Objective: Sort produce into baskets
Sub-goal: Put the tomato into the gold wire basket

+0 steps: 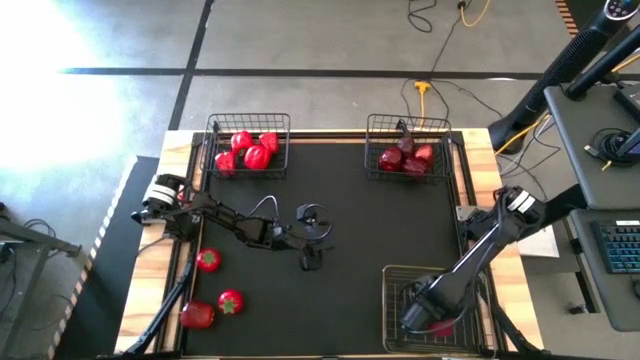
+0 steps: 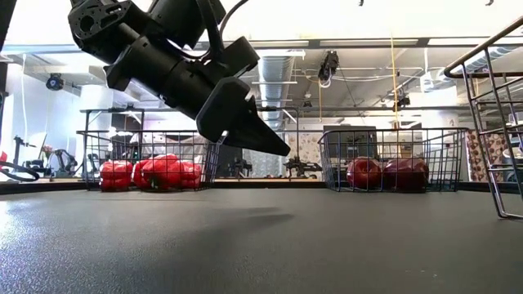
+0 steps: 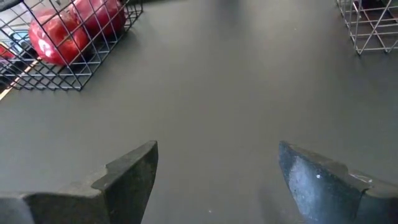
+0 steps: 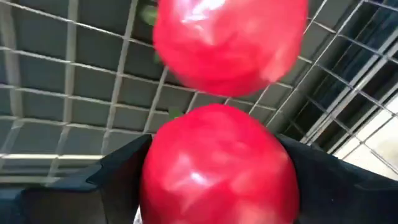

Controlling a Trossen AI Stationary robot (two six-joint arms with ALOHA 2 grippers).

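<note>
My right gripper (image 1: 428, 318) reaches down into the near-right basket (image 1: 392, 300), shut on a red tomato (image 4: 217, 168). A second tomato (image 4: 230, 43) lies on the basket's mesh floor just beyond it. My left gripper (image 1: 314, 238) hangs open over the middle of the black mat, its fingers (image 3: 130, 177) with nothing between them. The far-left basket (image 1: 215, 135) holds bright red peppers (image 1: 250, 152). The far-right basket (image 1: 372, 135) holds dark maroon fruits (image 1: 405, 158). Two tomatoes (image 1: 208, 260) (image 1: 230, 301) and a pepper (image 1: 197, 315) rest loose on the mat at the near left. My right gripper has the tomato's two opposite sides (image 4: 155, 180) between its two fingers (image 4: 115, 180). It comes from above, slanting down into the basket. The tomato is inside the basket, close over the other tomato. I cannot tell if it rests on the mesh.
The mat's middle between the baskets is bare. In the low view the near-right basket's wire wall (image 2: 498, 122) stands at the right, and my left gripper (image 2: 245, 122) hovers above the mat. Cables and a desk lie beyond the table's right edge.
</note>
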